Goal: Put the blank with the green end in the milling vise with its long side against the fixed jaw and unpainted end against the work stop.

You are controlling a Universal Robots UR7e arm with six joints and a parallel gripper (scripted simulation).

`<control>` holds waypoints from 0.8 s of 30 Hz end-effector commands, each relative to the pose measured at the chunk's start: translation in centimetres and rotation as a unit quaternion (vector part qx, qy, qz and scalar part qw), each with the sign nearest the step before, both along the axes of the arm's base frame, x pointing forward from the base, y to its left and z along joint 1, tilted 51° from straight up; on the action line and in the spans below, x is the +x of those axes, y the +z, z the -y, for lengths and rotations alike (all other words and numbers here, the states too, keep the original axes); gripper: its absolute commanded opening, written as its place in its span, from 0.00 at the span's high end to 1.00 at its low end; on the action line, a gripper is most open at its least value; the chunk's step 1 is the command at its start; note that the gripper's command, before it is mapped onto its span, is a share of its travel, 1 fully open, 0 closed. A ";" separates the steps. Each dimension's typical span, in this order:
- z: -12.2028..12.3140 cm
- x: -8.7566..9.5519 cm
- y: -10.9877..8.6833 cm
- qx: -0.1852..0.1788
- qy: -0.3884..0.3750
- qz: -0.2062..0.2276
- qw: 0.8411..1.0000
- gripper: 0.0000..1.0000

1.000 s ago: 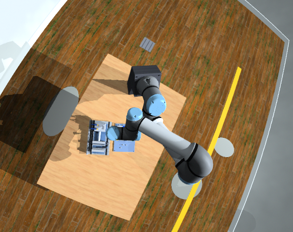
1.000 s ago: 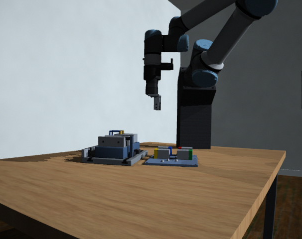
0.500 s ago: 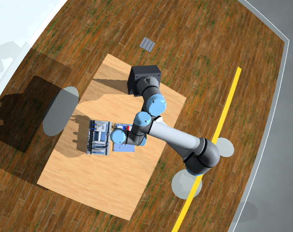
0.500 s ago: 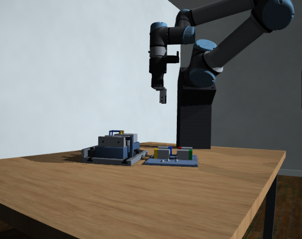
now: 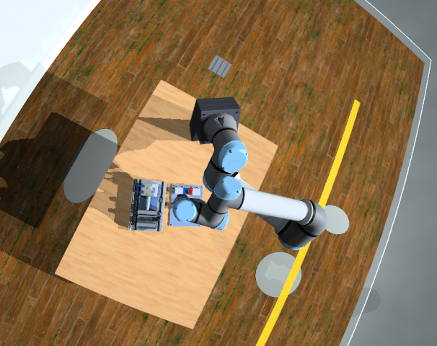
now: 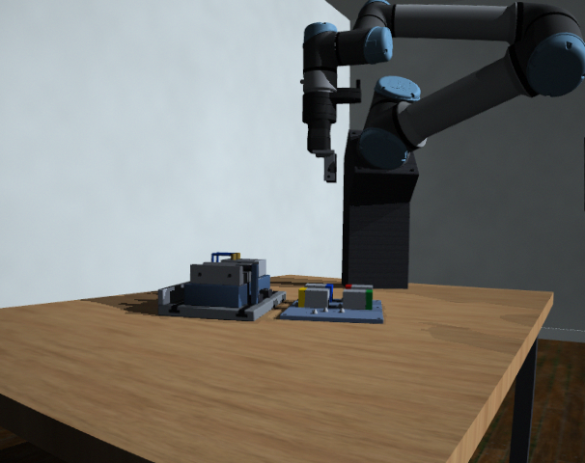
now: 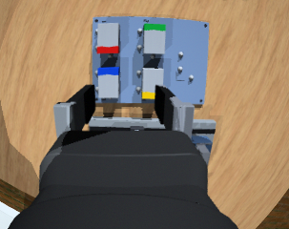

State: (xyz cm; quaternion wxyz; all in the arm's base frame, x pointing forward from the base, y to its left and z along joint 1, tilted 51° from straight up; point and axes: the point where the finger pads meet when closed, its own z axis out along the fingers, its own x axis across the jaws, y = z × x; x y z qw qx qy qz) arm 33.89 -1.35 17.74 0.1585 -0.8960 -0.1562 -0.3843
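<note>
Table [image 5: 136, 253] [image 6: 263, 368] [image 7: 249, 95]: I saw pale wood.
Floor [image 5: 304, 55] [image 6: 567, 398]: brown planks.
Blanks: four.
Plate [image 5: 184, 224] [image 6: 332, 314] [image 7: 196, 91]: one.
Gripper [image 6: 329, 180] [image 7: 124, 96]: fully open, empty.

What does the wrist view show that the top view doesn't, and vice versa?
Wrist only: green blank, yellow blank, open claw. The arm covers that spot from above.
Top only: pedestal, hoses, yellow floor line.
Both: plate, red blank, blue blank, vise, the last only partly in wrist.
</note>
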 end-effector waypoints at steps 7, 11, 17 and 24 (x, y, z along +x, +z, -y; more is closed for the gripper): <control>-0.1 -1.3 0.9 0.004 -0.002 0.012 1.000 0.00; -1.0 -3.4 3.3 0.004 -0.002 0.011 1.000 0.00; -1.2 -4.0 3.9 0.004 -0.002 0.012 1.000 0.00; -1.2 -4.0 3.9 0.004 -0.002 0.012 1.000 0.00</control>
